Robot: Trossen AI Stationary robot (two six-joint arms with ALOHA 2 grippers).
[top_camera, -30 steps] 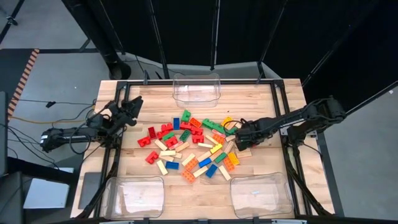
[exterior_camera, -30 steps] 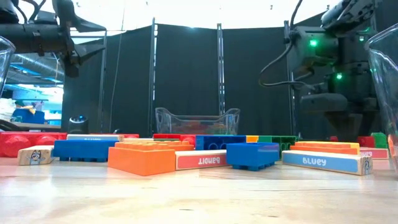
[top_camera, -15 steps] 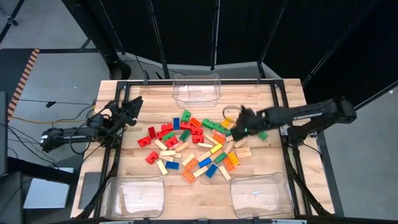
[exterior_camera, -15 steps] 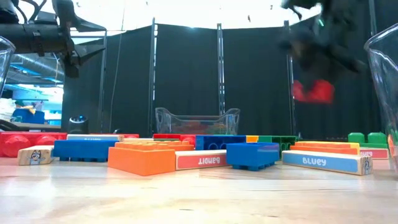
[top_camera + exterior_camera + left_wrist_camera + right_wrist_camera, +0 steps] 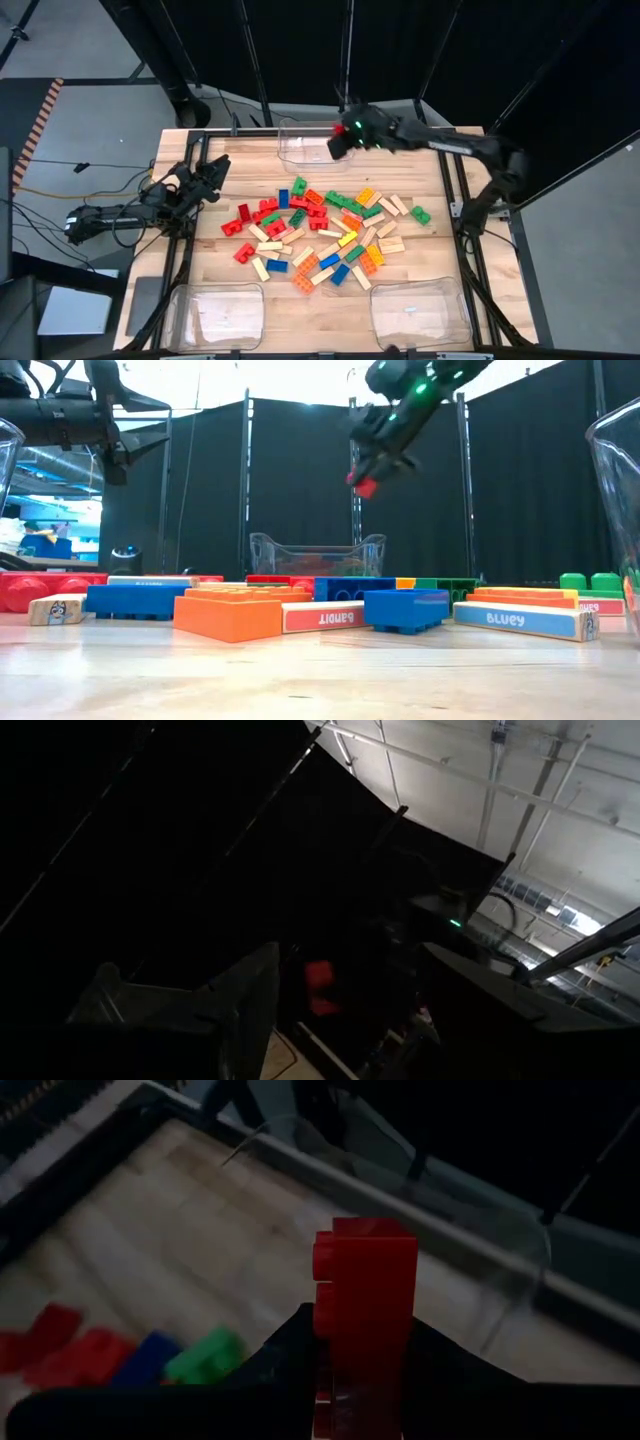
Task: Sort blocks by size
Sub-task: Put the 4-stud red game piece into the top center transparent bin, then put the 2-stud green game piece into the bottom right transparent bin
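Between my right gripper fingers I have a red studded brick, clamped upright with its studs showing down one side; the jaws stand only as wide as the brick. From my right wrist I see the wooden table beneath it, and the clear curved rim of the far bin just ahead. From above, my right gripper sits raised over the right-hand edge of that bin, which stands at the table's far edge in the middle, and my right arm stretches across from the right side. In the low view the brick hangs well above the bin.

The rest of the blocks lie scattered across the middle of the table: red, green, blue, yellow and orange bricks mixed with pale wooden bars (one green brick lies a little apart on the right). Two more clear bins sit at the near edge, one at the left corner and one at the right.

My left gripper waits at the table's left side, fingers spread wide and holding nothing.
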